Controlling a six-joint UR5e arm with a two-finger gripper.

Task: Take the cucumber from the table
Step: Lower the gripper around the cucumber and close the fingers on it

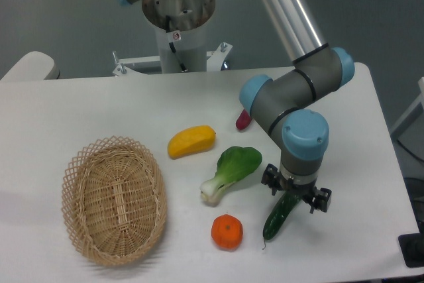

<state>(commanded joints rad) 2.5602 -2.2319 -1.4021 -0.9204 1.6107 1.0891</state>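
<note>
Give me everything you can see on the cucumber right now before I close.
The cucumber is slim, dark green and glossy, slightly curved, lying flat on the white table on a diagonal, its lower tip pointing toward the front edge. Its upper end is hidden under the end effector, whose fingers are still above it; contact cannot be confirmed. The orange lies to its left, apart from it.

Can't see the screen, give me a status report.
Gripper open, fingers still above cucumber. Cucumber on table, not lifted. Bok choy close beside, not blocking.
</note>
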